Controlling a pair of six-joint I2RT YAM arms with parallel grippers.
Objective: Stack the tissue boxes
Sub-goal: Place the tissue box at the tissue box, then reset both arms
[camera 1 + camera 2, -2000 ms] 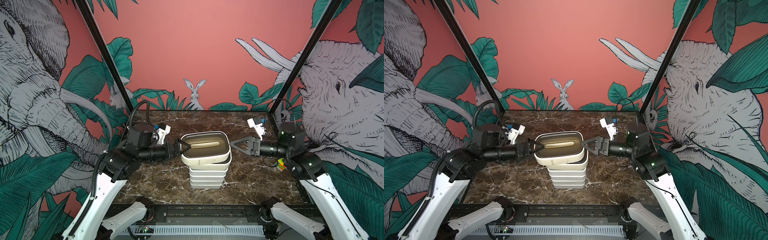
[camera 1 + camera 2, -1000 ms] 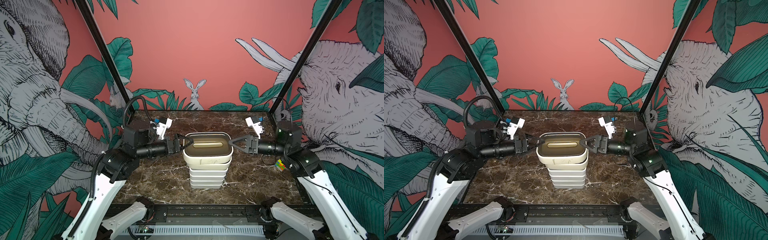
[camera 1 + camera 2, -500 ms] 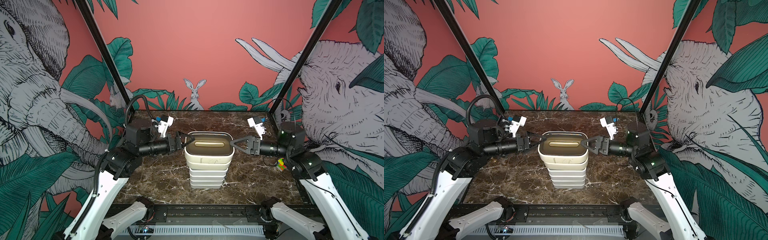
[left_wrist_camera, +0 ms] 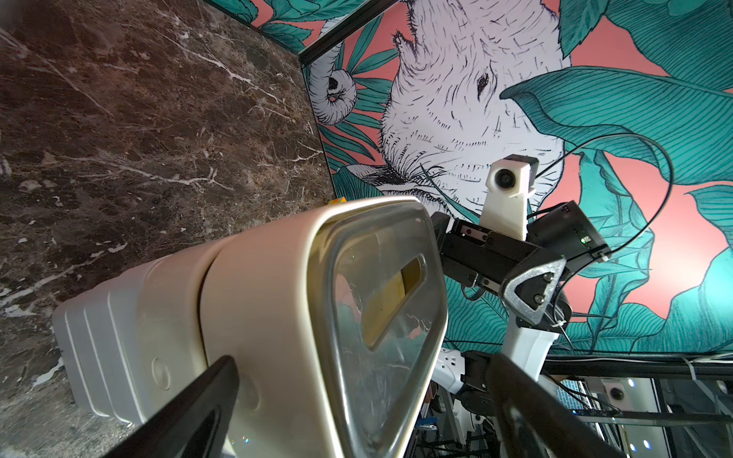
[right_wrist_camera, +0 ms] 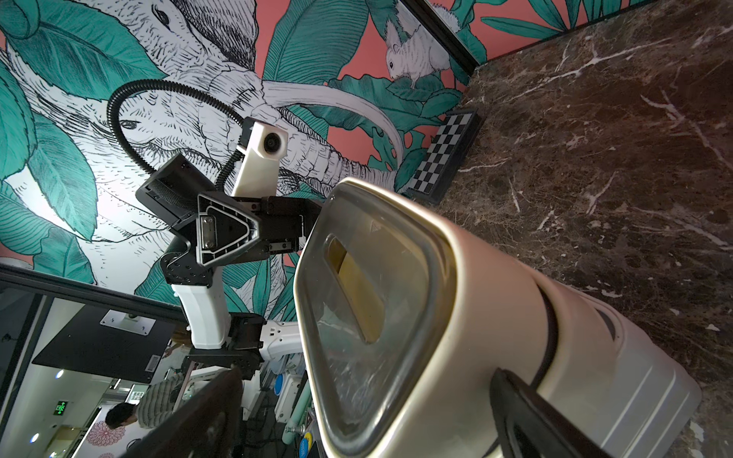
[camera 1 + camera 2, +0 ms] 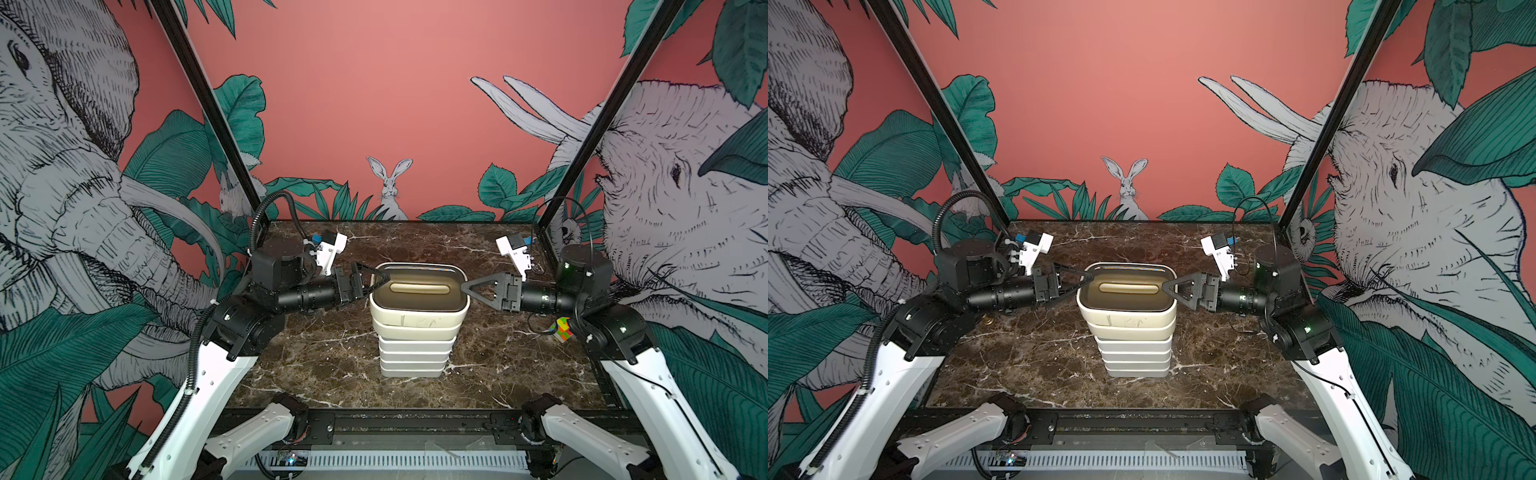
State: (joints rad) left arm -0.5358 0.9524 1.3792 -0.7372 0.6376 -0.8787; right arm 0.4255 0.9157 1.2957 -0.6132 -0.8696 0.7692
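Observation:
The tissue boxes stand as one stack (image 6: pixel 415 345) (image 6: pixel 1133 349) mid-table in both top views. On top lies a cream box with a dark brown slotted lid (image 6: pixel 419 291) (image 6: pixel 1127 289), resting on a second cream box (image 6: pixel 417 328) above several white ones. My left gripper (image 6: pixel 377 282) (image 6: pixel 1086 277) is open, with its fingers either side of the top box's left end (image 4: pixel 277 317). My right gripper (image 6: pixel 464 287) (image 6: pixel 1166 286) is open astride the right end (image 5: pixel 496 317). In the wrist views a gap shows between the lid and one finger of each gripper.
A small multicoloured cube (image 6: pixel 562 328) lies by the right edge under my right arm. A checkered board (image 5: pixel 444 154) leans at the left wall. Black frame posts stand at the back corners and a rail (image 6: pixel 415 424) runs along the front.
The top box has slid slightly right and settled level on the stack. Both grippers have stayed open at its ends.

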